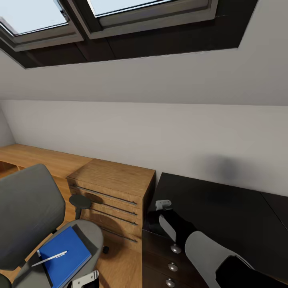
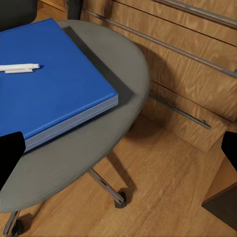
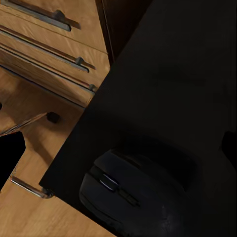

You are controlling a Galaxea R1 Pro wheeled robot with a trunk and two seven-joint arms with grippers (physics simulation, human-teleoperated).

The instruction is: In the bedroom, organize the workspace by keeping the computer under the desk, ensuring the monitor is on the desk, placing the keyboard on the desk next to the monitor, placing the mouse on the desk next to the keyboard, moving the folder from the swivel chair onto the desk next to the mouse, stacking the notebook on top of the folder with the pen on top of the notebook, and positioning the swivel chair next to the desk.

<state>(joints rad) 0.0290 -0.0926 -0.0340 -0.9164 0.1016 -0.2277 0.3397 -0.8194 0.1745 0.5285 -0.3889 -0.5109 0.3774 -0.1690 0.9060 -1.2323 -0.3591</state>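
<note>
The grey swivel chair (image 1: 28, 204) stands left of the black desk (image 1: 224, 208). On its seat (image 2: 113, 54) lies the blue folder (image 2: 54, 84) with a white pen (image 2: 19, 68) across it. My left gripper (image 2: 118, 150) hangs open just off the seat's front edge, its fingers spread wide; it shows low down in the head view (image 1: 86, 279). Near the desk's corner the black mouse (image 3: 131, 192) rests on the desktop. My right gripper (image 3: 118, 148) hovers open over it, seen from the head as a grey clamp (image 1: 163, 205). Notebook, keyboard, monitor and computer are out of view.
A light wooden drawer cabinet (image 1: 112, 188) stands between the chair and the desk, with a low wooden counter (image 1: 36, 158) running left along the white wall. The desk's drawers carry silver knobs (image 1: 173, 267). The chair's chrome legs and casters (image 2: 120, 199) spread over the wooden floor.
</note>
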